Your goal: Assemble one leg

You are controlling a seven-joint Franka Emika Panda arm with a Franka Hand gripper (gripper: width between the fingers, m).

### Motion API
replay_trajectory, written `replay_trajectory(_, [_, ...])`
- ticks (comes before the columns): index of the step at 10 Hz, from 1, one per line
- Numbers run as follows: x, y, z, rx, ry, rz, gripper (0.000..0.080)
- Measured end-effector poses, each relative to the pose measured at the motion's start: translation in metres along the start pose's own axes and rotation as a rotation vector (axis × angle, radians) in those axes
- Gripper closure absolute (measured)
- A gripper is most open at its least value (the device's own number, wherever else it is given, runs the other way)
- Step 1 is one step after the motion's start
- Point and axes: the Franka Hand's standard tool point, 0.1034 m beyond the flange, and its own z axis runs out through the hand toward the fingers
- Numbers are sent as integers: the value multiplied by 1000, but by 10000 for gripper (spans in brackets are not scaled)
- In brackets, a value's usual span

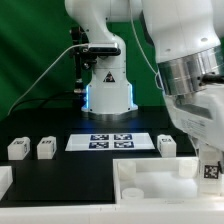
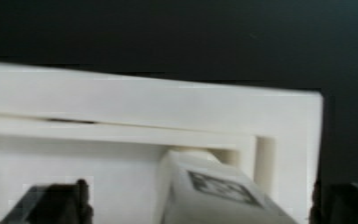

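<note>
My gripper [image 2: 208, 203] hangs over the corner of the large white square part [image 2: 140, 110] at the exterior view's lower right [image 1: 207, 160]. One leg [image 2: 208, 185], a white block with a marker tag, stands between my dark fingertips [image 2: 60, 203] just inside the part's raised rim. There is a gap on each side of it, so the jaws are open and not touching it. Its tag also shows in the exterior view [image 1: 210, 170]. Three more legs lie on the black table: two on the exterior view's left [image 1: 18, 148] [image 1: 46, 148], and one on the right [image 1: 167, 145].
The marker board [image 1: 110, 141] lies mid-table in front of the robot base [image 1: 108, 90]. The large white square part [image 1: 150, 185] lies at the front right of the table. Another white piece [image 1: 4, 181] shows at the front left edge.
</note>
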Motion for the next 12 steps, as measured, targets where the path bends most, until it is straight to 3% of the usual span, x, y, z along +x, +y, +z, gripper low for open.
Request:
replay_trajectory(1, [-1, 4, 1, -28, -2, -178, 158])
replay_trajectory(5, [2, 5, 1, -37, 1, -627, 150])
replay_trajectory(6, [-1, 8, 1, -110, 5, -847, 150])
replay_trajectory(8, [-3, -4, -2, -195, 15, -1227, 150])
replay_trajectory(11, [-4, -5, -2, -190, 19, -1152, 150])
replay_trajectory(12, [-5, -5, -2, -185, 23, -1076, 270])
